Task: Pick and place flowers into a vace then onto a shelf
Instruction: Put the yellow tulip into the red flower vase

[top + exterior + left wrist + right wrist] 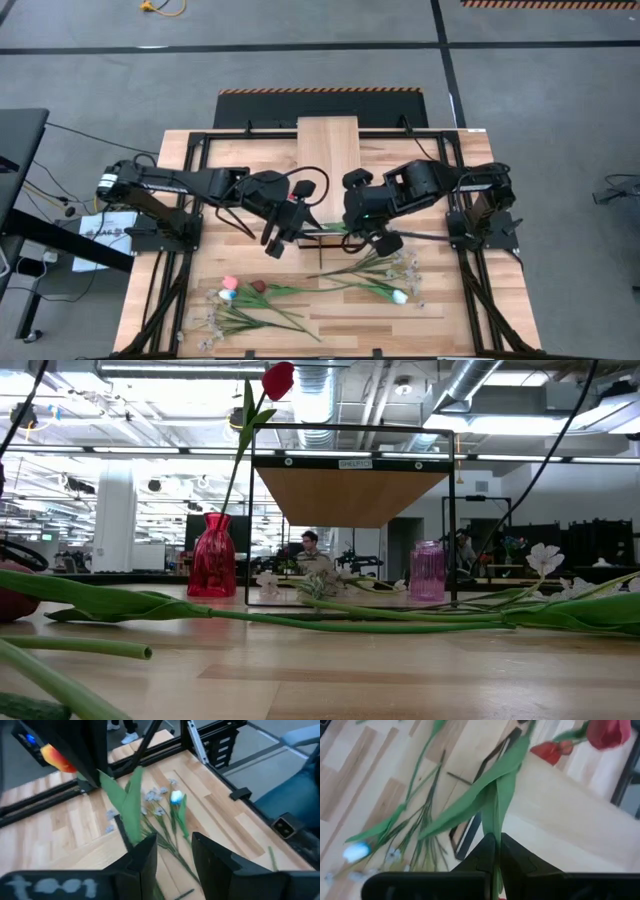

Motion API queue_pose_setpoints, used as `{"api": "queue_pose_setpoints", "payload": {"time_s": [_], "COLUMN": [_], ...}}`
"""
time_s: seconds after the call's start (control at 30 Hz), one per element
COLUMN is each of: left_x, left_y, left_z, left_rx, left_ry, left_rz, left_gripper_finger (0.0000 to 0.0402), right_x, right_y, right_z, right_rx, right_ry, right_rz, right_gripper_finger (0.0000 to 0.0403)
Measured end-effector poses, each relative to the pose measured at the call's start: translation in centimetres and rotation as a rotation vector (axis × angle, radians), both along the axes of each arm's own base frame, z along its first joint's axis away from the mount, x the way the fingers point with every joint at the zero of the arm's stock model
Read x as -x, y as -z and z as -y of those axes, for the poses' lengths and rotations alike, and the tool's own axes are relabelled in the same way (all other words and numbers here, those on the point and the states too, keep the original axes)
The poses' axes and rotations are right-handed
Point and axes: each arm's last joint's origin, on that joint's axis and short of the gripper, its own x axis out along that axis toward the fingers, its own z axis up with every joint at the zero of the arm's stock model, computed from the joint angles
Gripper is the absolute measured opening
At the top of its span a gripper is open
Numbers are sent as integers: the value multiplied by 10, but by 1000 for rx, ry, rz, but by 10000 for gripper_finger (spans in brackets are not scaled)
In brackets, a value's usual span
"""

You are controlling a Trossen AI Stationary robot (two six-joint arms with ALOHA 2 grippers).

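High view: the left pincer and right pincer hang close together over the worktop, just in front of the shelf; loose flowers lie on the boards nearer the front edge. Low view: a red tulip stands in a red vase beside the shelf frame; a pink vase stands farther right. Left wrist view: the left pincer is partly open, a leafy green stem at 1 finger; whether it grips cannot be told. Right wrist view: the right pincer is clamped on a green stem.
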Motion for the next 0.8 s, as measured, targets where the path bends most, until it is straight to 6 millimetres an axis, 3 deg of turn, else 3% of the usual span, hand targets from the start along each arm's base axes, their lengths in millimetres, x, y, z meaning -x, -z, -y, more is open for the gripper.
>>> {"api": "queue_pose_setpoints", "payload": {"time_s": [0.8], "left_x": [1], "left_y": [-2], "left_z": [-1], "left_rx": [-99], "left_ry": [-101], "left_rz": [21], "left_gripper_finger": [113], "right_x": [-7], "right_y": [-3], "right_z": [-11], "right_rx": [-34], "right_ry": [-113], "right_rz": [89], "right_gripper_finger": [11]}}
